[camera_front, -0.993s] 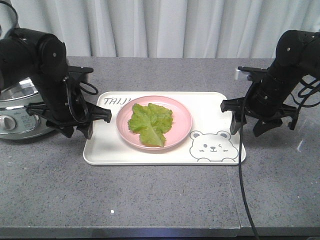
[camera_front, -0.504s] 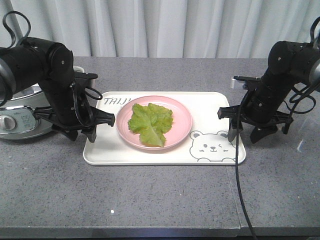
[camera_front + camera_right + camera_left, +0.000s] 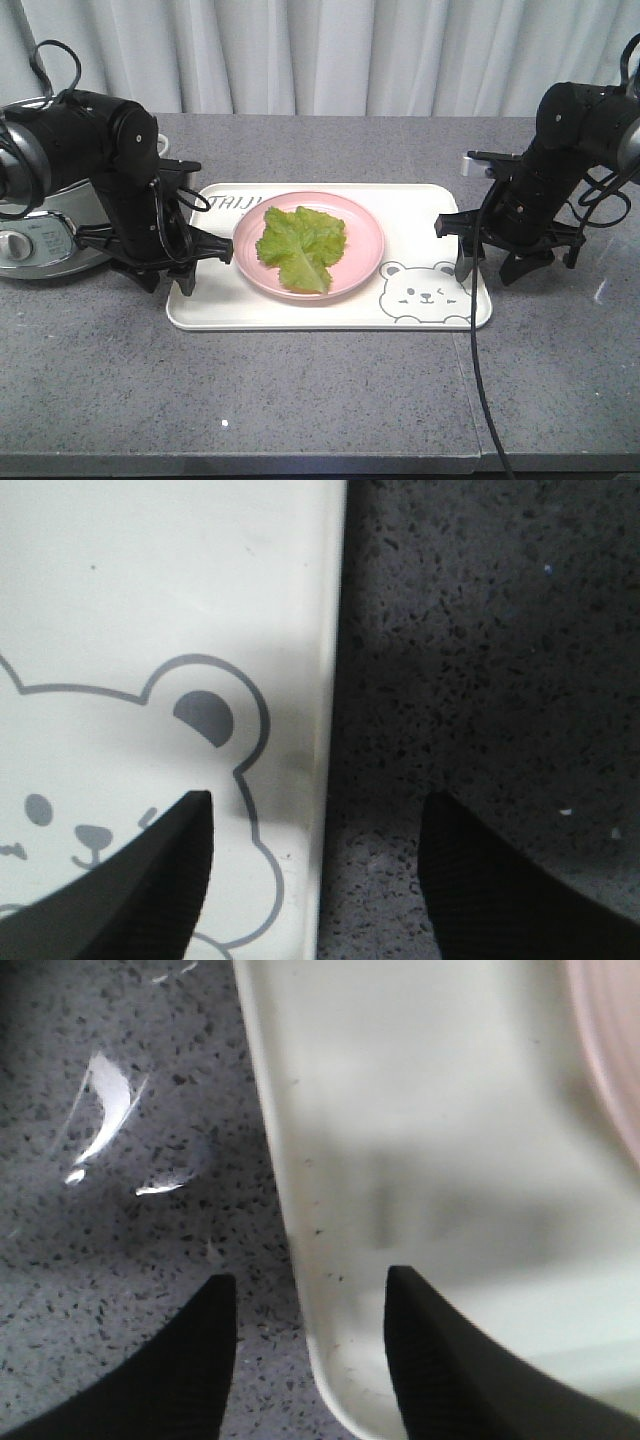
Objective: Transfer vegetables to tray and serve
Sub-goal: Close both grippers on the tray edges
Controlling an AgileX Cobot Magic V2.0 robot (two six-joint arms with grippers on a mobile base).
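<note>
the lettuce leaf (image 3: 300, 248) sits on the pink plate (image 3: 367, 236) in the middle of the bear tray (image 3: 425, 205) on the grey table (image 3: 300, 400), with the left gripper (image 3: 305, 1295) and right gripper (image 3: 320, 805) low at either short end, fingers spread open astride the rim, not gripping anything.

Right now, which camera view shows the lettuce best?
The exterior front-facing view: the lettuce lies whole on the pink plate on the tray. The left wrist view shows the plate's edge and the tray, no leaf. The right wrist view shows the tray's bear print, no leaf.
</note>
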